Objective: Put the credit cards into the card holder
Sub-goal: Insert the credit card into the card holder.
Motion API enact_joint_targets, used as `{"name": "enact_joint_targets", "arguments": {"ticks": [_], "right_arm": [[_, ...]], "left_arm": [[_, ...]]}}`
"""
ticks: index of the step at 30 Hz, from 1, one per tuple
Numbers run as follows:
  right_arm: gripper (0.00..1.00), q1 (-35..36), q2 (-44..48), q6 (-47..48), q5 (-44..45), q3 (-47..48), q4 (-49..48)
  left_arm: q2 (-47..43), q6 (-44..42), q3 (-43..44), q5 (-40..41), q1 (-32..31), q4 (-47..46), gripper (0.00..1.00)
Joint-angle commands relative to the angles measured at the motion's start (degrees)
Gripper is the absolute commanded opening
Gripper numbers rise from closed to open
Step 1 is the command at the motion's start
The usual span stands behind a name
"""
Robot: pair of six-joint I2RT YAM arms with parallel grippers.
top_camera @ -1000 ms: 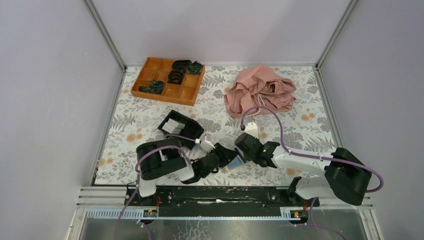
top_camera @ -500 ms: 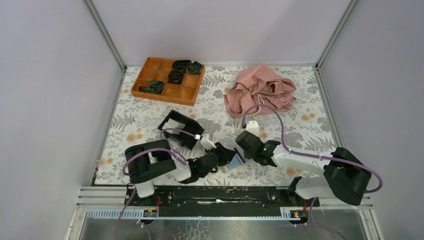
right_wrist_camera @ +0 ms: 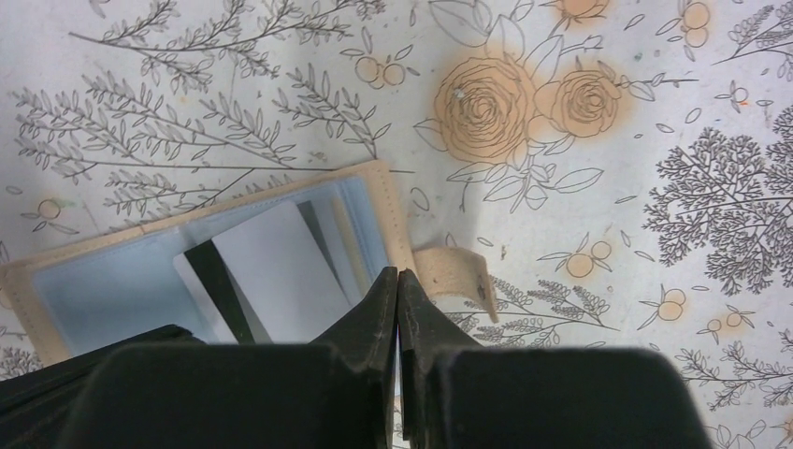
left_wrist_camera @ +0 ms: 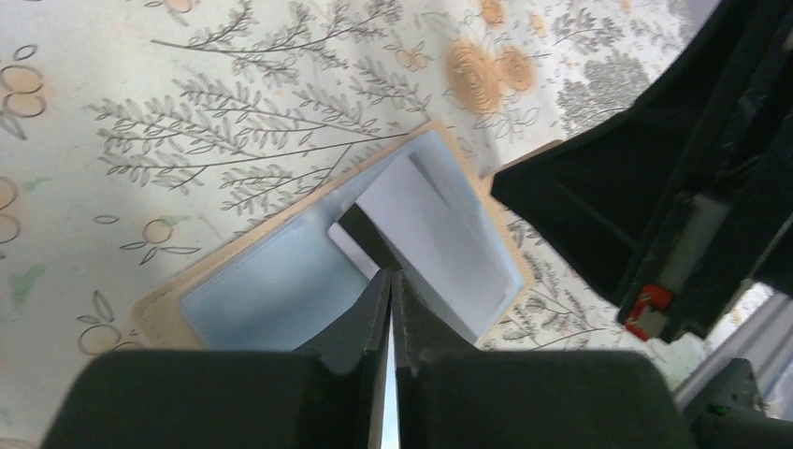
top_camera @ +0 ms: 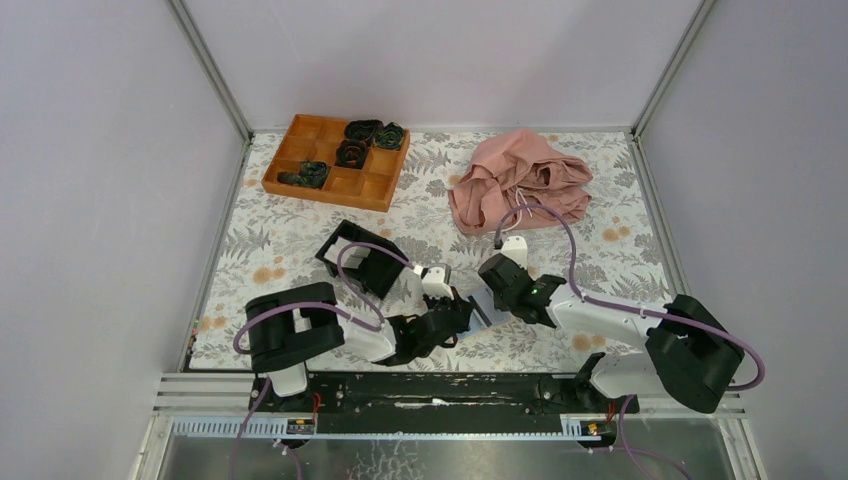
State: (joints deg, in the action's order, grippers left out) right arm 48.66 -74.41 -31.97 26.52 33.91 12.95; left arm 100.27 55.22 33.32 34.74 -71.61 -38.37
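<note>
The card holder (left_wrist_camera: 245, 285) lies open on the floral table, with a tan rim and grey-blue clear pockets. It also shows in the right wrist view (right_wrist_camera: 103, 276), with its tan strap (right_wrist_camera: 456, 277) sticking out at the right. A white credit card (left_wrist_camera: 425, 224) with a black stripe sits partly inside the right pocket, and shows in the right wrist view (right_wrist_camera: 271, 271). My left gripper (left_wrist_camera: 391, 274) is shut, its tips just over the holder's middle fold. My right gripper (right_wrist_camera: 399, 271) is shut, its tips at the holder's right edge. In the top view both grippers (top_camera: 468, 308) (top_camera: 492, 296) meet and partly hide the holder.
A black open box (top_camera: 360, 258) stands just behind the left gripper. An orange-brown compartment tray (top_camera: 335, 160) with dark coiled items is at the back left. A pink cloth (top_camera: 520, 188) is bunched at the back right. Metal frame rails border the mat.
The right gripper has moved a little away from the bases, the two staying tip to tip. The bluish holder seen between them earlier is still partly visible in the top view.
</note>
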Motion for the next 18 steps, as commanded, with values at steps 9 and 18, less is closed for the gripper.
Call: {"name": "enact_joint_targets", "arguments": {"ticks": [9,18], "right_arm": [[0.01,-4.3,0.6,-1.1,1.0,0.5,-2.8],[0.0,-5.8,-0.7,-1.3,-1.8,-0.5,-4.0]], "left_arm": [[1.1,-3.5,2.7,6.8,-1.2,8.8,0.0],[4.0,-3.7,5.9,6.7,-1.2,11.7,0.0]]}}
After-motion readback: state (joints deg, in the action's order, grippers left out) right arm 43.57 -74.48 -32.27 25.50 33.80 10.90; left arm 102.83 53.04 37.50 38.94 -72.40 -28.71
